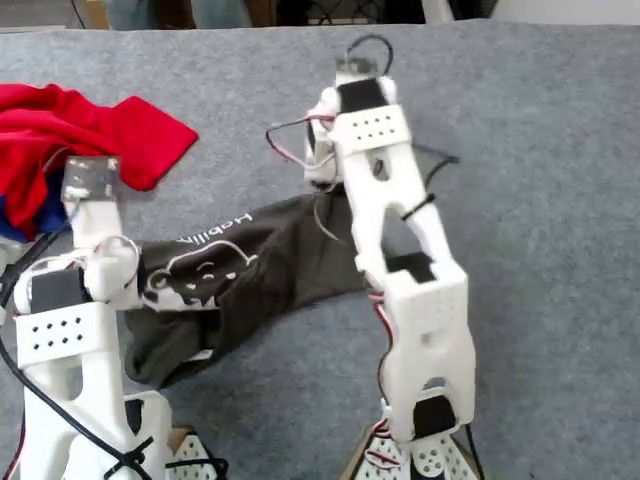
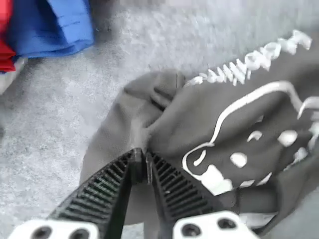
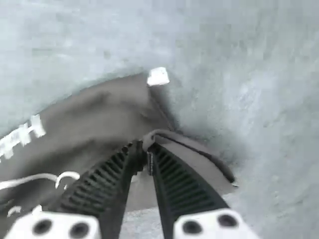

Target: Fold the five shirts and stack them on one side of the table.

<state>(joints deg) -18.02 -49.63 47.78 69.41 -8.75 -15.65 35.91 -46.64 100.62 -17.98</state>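
Centre, high view: dark shirt (image 1: 250,270) lay crumpled on grey table (image 1: 540,150). Left gripper (image 2: 141,160) and right gripper (image 3: 145,151) each had jaws clamped onto a fold of it. Risk: thin pinches could slip if arms pulled apart, rebunching cloth. Red shirt (image 1: 70,130) lay upper left.

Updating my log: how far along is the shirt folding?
Done: nothing looks folded or stacked. In hand: the left claw and right claw are each shut on the dark shirt, which lies rumpled. Remaining: that shirt, plus the red shirt and blue shirt crumpled in a heap, need folding and stacking.
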